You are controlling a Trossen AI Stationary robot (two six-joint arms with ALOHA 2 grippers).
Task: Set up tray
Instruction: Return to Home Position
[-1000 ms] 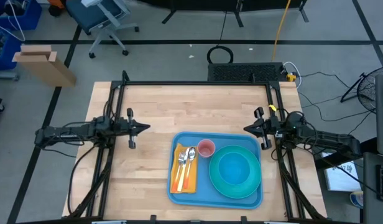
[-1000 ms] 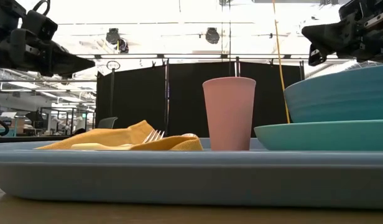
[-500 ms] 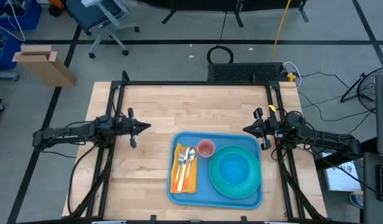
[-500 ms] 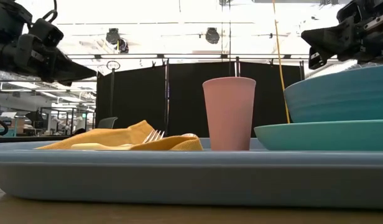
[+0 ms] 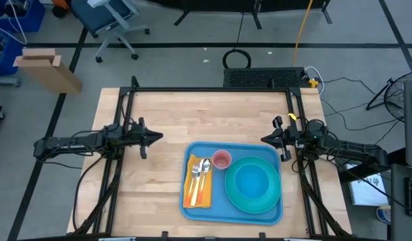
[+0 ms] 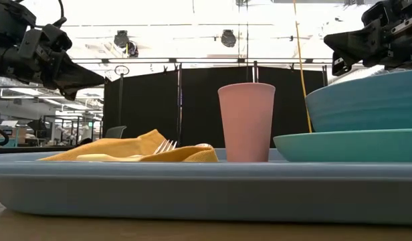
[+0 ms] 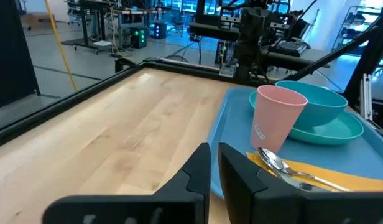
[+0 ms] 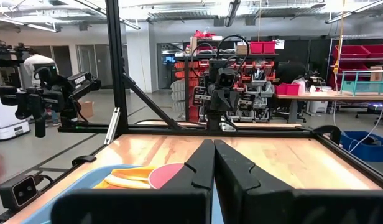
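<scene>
The blue tray (image 5: 218, 202) lies flat on the wooden table, near its front edge and right of the middle. On the tray a pink cup (image 5: 221, 159) stands upright, a teal bowl (image 5: 251, 181) sits on a teal plate (image 6: 346, 144), and a fork and a spoon (image 5: 200, 169) lie on a yellow napkin (image 5: 196, 191). My left gripper (image 5: 159, 137) hovers level to the left of the tray, with a narrow gap between its fingers (image 7: 201, 168). My right gripper (image 5: 263, 139) hovers level off the tray's far right corner, shut and empty.
Black frame rails (image 5: 129, 100) run along the table's left, right and far sides. Bare wood (image 5: 206, 114) covers the far half. An office chair (image 5: 109, 17) and a cardboard box (image 5: 49, 67) stand on the floor beyond the table.
My left gripper has tipped its fingers slightly downward while staying in place above the table. The tray and the things on it have kept still.
</scene>
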